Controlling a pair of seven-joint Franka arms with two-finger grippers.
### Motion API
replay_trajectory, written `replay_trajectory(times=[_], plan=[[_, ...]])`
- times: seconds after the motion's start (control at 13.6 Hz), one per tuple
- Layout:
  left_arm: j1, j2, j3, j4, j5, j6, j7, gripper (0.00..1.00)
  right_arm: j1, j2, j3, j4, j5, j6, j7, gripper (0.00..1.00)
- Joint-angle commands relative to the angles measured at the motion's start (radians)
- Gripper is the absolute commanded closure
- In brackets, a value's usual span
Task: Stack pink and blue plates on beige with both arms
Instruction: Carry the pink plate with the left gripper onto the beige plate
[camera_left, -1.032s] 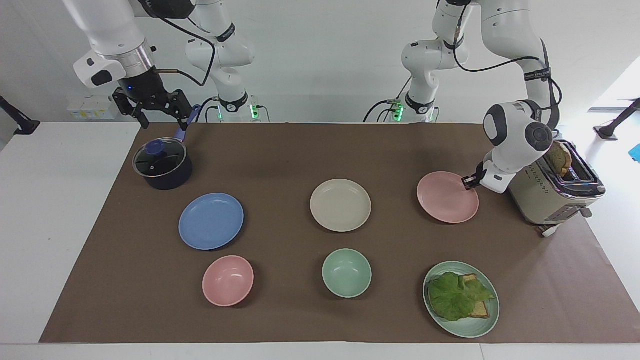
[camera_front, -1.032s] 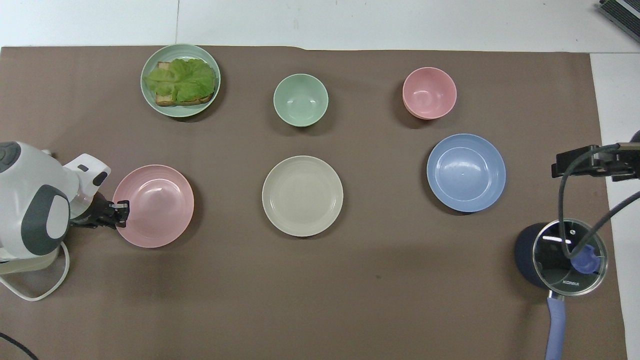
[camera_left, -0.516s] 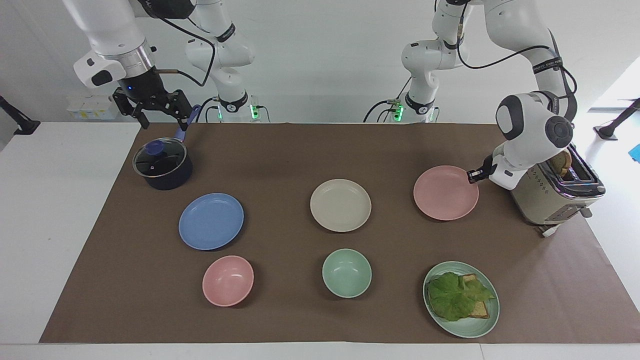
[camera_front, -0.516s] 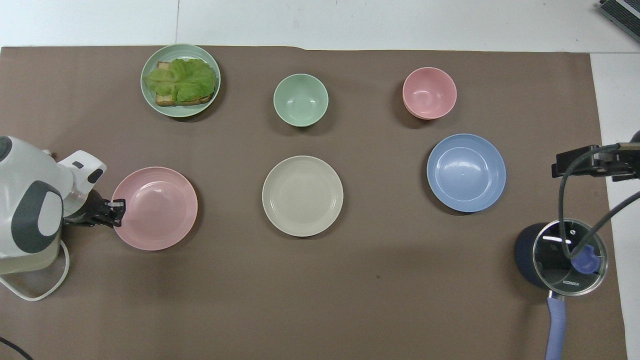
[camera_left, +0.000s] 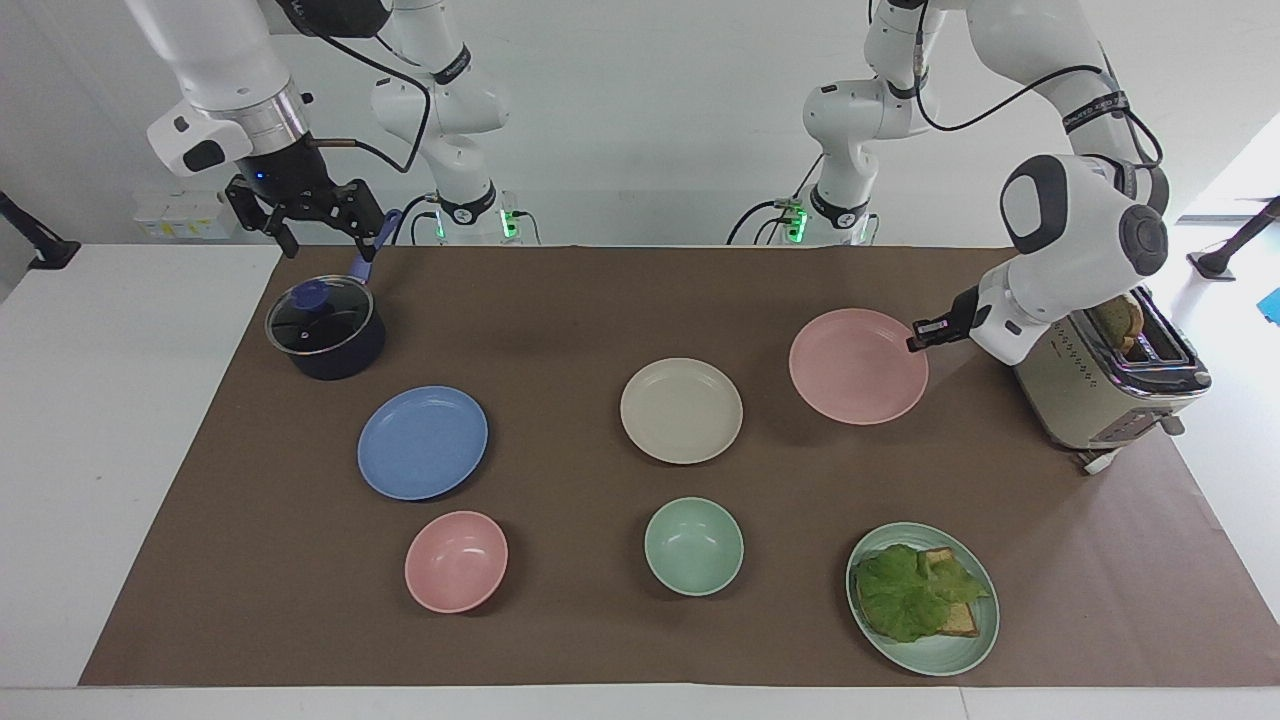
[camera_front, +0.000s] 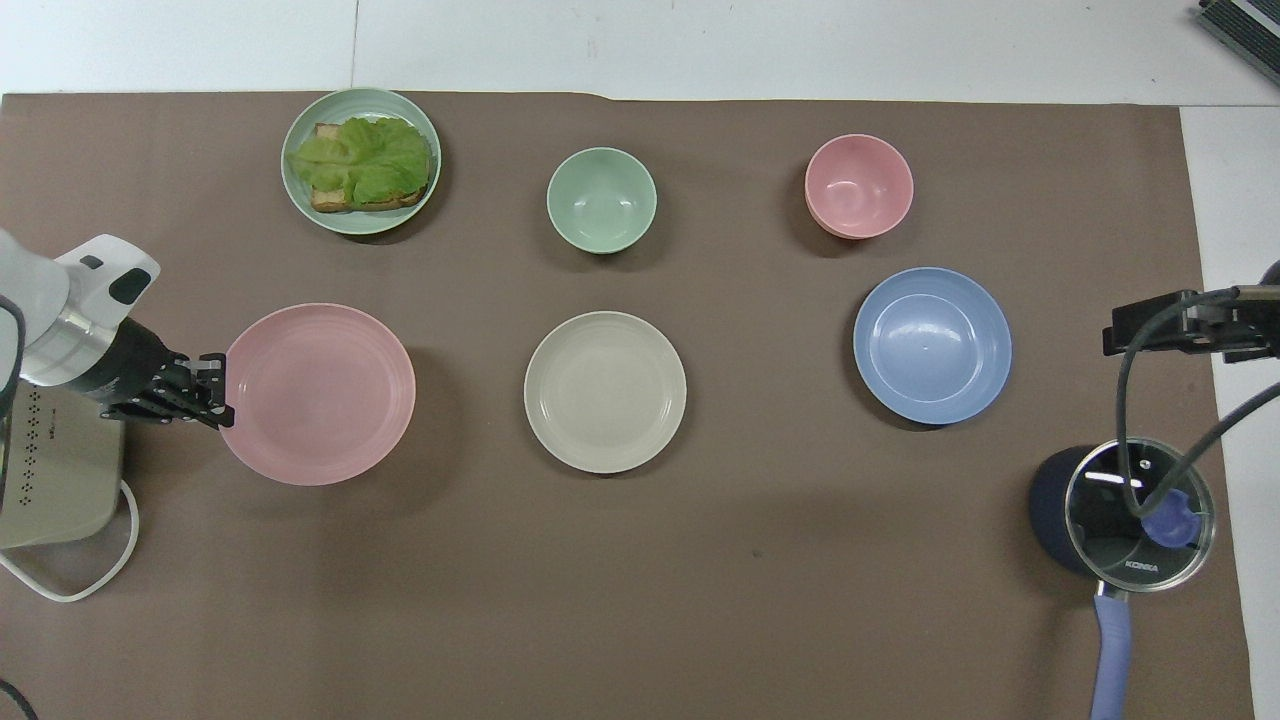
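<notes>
My left gripper (camera_left: 918, 338) (camera_front: 218, 392) is shut on the rim of the pink plate (camera_left: 858, 366) (camera_front: 317, 394) and holds it in the air above the brown mat, between the toaster and the beige plate (camera_left: 681, 410) (camera_front: 605, 391). The beige plate lies flat at the middle of the mat. Toward the right arm's end lies the blue plate (camera_left: 422, 441) (camera_front: 932, 345). My right gripper (camera_left: 308, 213) (camera_front: 1190, 325) hangs open over the mat's edge by the pot, waiting.
A toaster (camera_left: 1110, 385) with bread stands at the left arm's end. A lidded dark pot (camera_left: 325, 328) sits near the right arm. Farther from the robots are a pink bowl (camera_left: 456, 561), a mint bowl (camera_left: 693, 546) and a mint plate (camera_left: 922, 598) with lettuce on bread.
The left gripper closed on the pink plate's rim, lifted it off the mat and carried it a little toward the beige plate. The right arm has not moved.
</notes>
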Motion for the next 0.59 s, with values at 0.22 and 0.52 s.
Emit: replay_trajectory(times=[0.22, 0.52], plan=[[-0.223, 0.001, -0.006, -0.001, -0.081, 0.131, -0.267, 1.00, -0.006, -0.008, -0.010, -0.023, 0.026, 0.034, -0.041, 0.00], [-0.323, 0.003, -0.006, -0.027, -0.105, 0.197, -0.299, 1.00, -0.007, -0.010, -0.014, -0.028, 0.026, 0.034, -0.049, 0.00]])
